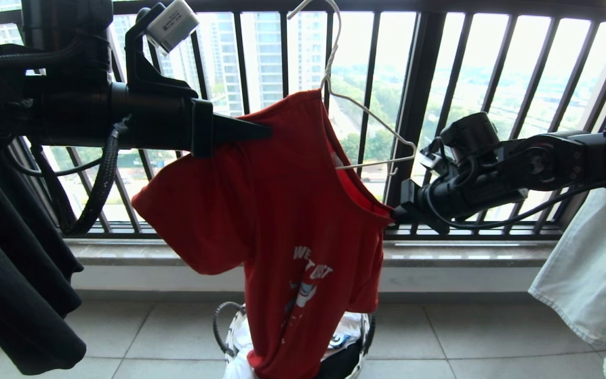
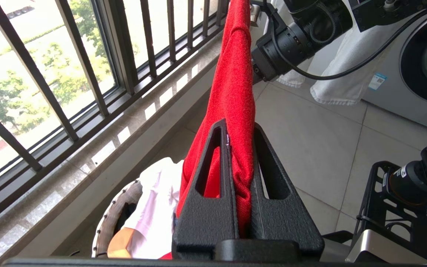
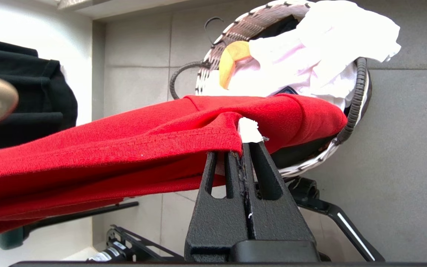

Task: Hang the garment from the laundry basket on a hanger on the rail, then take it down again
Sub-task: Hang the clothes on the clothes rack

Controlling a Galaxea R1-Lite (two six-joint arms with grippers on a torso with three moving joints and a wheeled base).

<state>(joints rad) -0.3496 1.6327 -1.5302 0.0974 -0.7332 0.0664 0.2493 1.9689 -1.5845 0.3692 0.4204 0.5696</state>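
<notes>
Head view: both hands, left [image 1: 266, 131] & right [image 1: 395, 213], grip red tee [image 1: 282, 210], print reads "WE…".

1. The garment [image 1: 282, 210] hangs between the two arms, partly on the hanger [image 1: 371, 118].
2. The left pincer [image 1: 266, 131] is at its left shoulder, the right pincer [image 1: 395, 212] at its collar.
3. The laundry basket [image 1: 234, 331] sits on the floor below, before the window railing [image 1: 418, 105].
</notes>
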